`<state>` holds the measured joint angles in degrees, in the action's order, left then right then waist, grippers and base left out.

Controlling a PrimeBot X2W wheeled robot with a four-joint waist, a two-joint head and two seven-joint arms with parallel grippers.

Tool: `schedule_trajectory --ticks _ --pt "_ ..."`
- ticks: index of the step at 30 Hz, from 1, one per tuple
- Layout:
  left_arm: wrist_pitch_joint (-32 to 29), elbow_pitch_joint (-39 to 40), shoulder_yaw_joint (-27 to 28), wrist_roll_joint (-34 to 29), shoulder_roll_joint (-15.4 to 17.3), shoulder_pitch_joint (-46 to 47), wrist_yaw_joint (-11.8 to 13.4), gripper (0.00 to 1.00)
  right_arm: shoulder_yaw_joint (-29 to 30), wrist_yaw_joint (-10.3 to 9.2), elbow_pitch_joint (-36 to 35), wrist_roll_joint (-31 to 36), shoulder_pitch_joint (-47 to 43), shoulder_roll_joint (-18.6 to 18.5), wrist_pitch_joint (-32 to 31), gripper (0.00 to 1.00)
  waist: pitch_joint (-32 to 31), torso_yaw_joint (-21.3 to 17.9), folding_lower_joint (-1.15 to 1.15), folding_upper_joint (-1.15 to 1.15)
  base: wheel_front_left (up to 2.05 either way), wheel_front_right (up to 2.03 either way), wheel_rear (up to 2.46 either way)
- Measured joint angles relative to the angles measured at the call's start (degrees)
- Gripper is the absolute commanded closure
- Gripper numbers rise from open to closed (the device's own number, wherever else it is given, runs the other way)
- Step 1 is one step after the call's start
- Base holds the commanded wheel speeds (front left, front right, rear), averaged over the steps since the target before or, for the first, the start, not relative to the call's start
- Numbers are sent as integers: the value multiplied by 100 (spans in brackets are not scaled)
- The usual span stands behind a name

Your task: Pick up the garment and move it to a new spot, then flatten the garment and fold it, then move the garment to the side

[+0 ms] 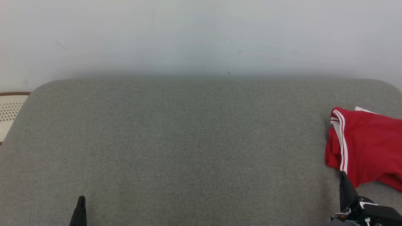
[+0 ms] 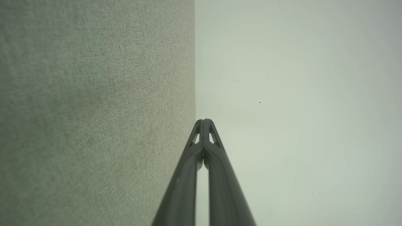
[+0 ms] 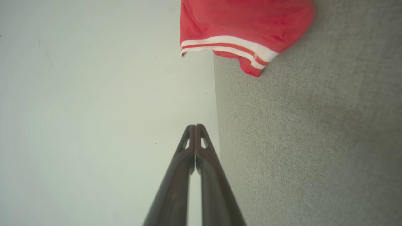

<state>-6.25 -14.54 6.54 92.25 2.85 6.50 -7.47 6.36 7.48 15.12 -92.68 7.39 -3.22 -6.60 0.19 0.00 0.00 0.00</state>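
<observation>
Grey woven upholstery covers the pad (image 1: 188,141) on which everything is carried. At its near edge, toward the left corner, the left gripper (image 1: 81,202) is held with its two dark fingers pressed together and nothing between them; the meeting tips are confirmed in the left wrist view. Toward the near right corner the right gripper (image 1: 343,177) is likewise closed and empty, its tip just short of the cloth; contact cannot be judged. Both are kept low at that edge, judged a parked pose that leaves the pad unobstructed.

The red garment (image 1: 367,144), trimmed in white stripes, is found at the pad's right edge, doubled over in loose layers rather than spread flat. Two readings are fitted: a bundle waiting to be lifted, or a folded piece set aside.

Beyond the far edge a pale scuffed wall (image 1: 201,37) is seen. Off the far left corner a white perforated object (image 1: 11,110) with a brown rim is noted, its kind not determinable.
</observation>
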Motion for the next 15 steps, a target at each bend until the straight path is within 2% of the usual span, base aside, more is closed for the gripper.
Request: schedule_trajectory --ticks 15 --pt "0 0 0 0 0 0 0 100 7 0 0 2 0 4 -3 100 0 0 0 0 0 0 0"
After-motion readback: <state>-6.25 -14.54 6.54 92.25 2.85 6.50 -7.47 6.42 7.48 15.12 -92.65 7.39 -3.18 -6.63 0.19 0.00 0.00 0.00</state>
